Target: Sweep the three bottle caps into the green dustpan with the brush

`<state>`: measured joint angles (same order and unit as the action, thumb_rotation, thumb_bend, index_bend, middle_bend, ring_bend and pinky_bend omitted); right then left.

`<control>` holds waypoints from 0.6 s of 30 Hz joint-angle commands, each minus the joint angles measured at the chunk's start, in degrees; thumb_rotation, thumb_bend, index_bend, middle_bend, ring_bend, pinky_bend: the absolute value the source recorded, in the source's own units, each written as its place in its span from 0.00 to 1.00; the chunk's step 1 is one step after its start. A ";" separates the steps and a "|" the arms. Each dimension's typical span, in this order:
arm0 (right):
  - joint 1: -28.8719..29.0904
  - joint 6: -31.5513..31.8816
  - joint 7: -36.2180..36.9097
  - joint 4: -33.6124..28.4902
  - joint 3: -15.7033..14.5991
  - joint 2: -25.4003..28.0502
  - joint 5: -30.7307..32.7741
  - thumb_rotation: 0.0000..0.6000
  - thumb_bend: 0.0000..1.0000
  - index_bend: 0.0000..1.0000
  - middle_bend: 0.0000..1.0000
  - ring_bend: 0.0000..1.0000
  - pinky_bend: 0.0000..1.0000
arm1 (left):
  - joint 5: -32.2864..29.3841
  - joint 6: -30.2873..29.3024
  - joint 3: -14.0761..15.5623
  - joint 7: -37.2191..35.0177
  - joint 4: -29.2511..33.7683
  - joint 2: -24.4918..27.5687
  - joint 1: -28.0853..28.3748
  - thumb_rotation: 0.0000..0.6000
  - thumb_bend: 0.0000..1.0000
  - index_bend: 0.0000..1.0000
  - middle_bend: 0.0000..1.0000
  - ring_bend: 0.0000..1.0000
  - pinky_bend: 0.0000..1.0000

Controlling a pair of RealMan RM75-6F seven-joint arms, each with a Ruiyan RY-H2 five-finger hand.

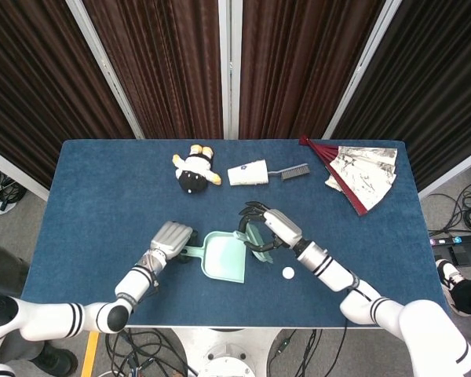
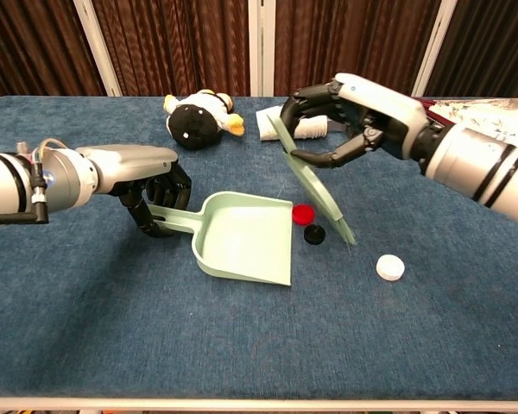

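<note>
My left hand [image 2: 155,200] grips the handle of the green dustpan [image 2: 242,243], which lies flat with its mouth facing right. My right hand [image 2: 350,112] holds the pale green brush [image 2: 318,191] tilted, its lower end on the cloth just right of the pan's mouth. The red cap [image 2: 303,213] sits at the pan's lip, and the black cap [image 2: 313,235] lies right beside it, both against the brush. The white cap [image 2: 389,267] lies apart, further right. In the head view my right hand [image 1: 267,232] hides the red and black caps; the white cap [image 1: 288,272] shows.
A plush penguin [image 1: 194,169], stacked paper cups [image 1: 247,173] and a grey hand brush [image 1: 294,170] lie at the back of the blue table. A folded fan [image 1: 361,173] rests at the back right. The table's front edge runs well clear of the pan.
</note>
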<state>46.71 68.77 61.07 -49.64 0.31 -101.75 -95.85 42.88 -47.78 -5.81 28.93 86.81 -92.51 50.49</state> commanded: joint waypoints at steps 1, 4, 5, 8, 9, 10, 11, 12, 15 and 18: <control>-5.94 0.89 -9.76 -15.83 -1.27 9.62 3.97 1.00 0.63 0.72 0.56 0.22 0.10 | 1.23 0.00 0.43 -0.62 0.74 0.46 -0.12 1.00 0.36 0.61 0.58 0.46 0.35; -9.61 0.34 -17.44 -25.05 -2.11 13.73 7.79 1.00 0.63 0.72 0.57 0.22 0.10 | 2.48 0.09 0.77 -0.85 1.21 0.70 0.02 1.00 0.36 0.61 0.59 0.46 0.35; -10.72 0.36 -19.65 -27.42 -2.22 14.49 9.13 1.00 0.63 0.72 0.57 0.22 0.10 | 2.74 0.12 0.89 -0.80 1.28 0.74 0.10 1.00 0.36 0.61 0.59 0.46 0.35; -13.62 1.10 -26.07 -32.98 -2.84 16.10 11.55 1.00 0.63 0.72 0.57 0.22 0.10 | 3.15 0.43 1.27 -0.69 1.47 0.86 0.39 1.00 0.36 0.61 0.59 0.46 0.35; -14.40 1.55 -28.16 -33.75 -3.11 16.10 11.80 1.00 0.63 0.72 0.57 0.22 0.09 | 3.19 0.52 1.33 -0.68 1.51 0.88 0.48 1.00 0.36 0.61 0.59 0.46 0.35; -15.24 1.96 -29.92 -34.44 -3.36 15.97 12.19 1.00 0.63 0.72 0.57 0.22 0.09 | 3.20 0.57 1.40 -0.70 1.56 0.90 0.54 1.00 0.36 0.61 0.58 0.46 0.35; -16.34 2.56 -32.07 -35.12 -3.65 15.52 12.65 1.00 0.63 0.72 0.57 0.22 0.08 | 3.22 0.60 1.48 -0.73 1.63 0.91 0.60 1.00 0.36 0.61 0.59 0.46 0.35; -17.00 2.91 -33.46 -35.38 -3.83 15.19 12.76 1.00 0.63 0.72 0.57 0.21 0.08 | 3.24 0.58 1.53 -0.81 1.67 0.91 0.61 1.00 0.36 0.61 0.59 0.46 0.35; -18.78 4.42 -37.37 -34.62 -3.50 12.98 12.98 1.00 0.63 0.72 0.57 0.21 0.07 | 3.42 0.46 1.65 -1.07 1.63 0.85 0.63 1.00 0.36 0.61 0.59 0.46 0.35; -19.50 5.14 -39.65 -32.69 -2.33 10.02 12.89 1.00 0.62 0.72 0.57 0.21 0.06 | 2.81 -0.10 1.69 -0.50 1.30 0.70 0.84 1.00 0.36 0.61 0.59 0.46 0.35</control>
<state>28.34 72.89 23.01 -83.20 -2.59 -89.84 -83.46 45.91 -47.67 -4.12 28.24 88.21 -91.75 51.26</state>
